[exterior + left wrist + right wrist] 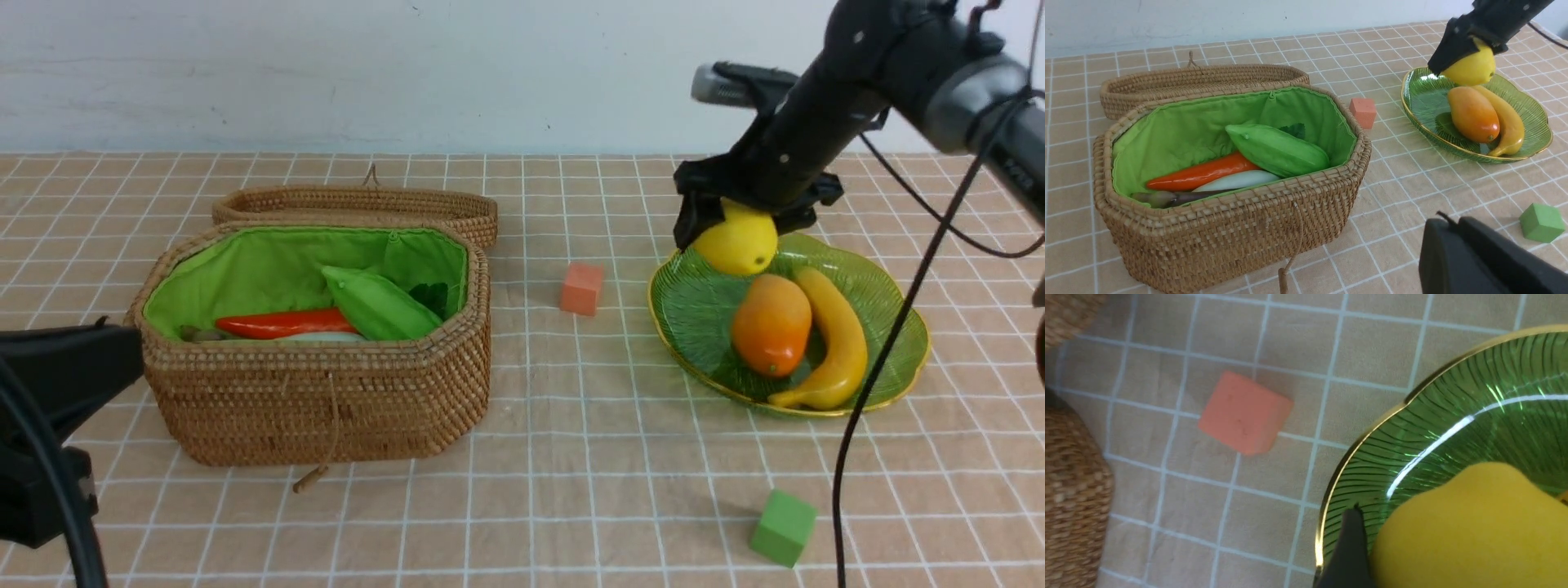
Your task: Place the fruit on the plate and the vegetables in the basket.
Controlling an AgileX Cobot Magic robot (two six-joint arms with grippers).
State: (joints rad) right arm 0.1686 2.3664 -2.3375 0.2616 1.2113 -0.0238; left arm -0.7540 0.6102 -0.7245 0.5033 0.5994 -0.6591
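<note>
My right gripper (741, 219) is shut on the yellow lemon (739, 242), holding it just above the back left of the green glass plate (694, 306). The lemon fills the lower right corner of the right wrist view (1474, 526) beside one dark finger (1349, 547). The mango (771, 324) and banana (837, 343) lie on the plate. In the wicker basket (326, 408) lie the green gourd (380, 304), carrot (286, 323), white radish (1237, 181) and dark eggplant (1175, 198). My left gripper (1447, 222) is shut and empty, in front of and left of the basket.
An orange-pink cube (581, 288) sits on the checked cloth between basket and plate. A green cube (784, 527) lies near the front, right of centre. The basket's lid (359, 204) lies open behind it. A wall runs along the back.
</note>
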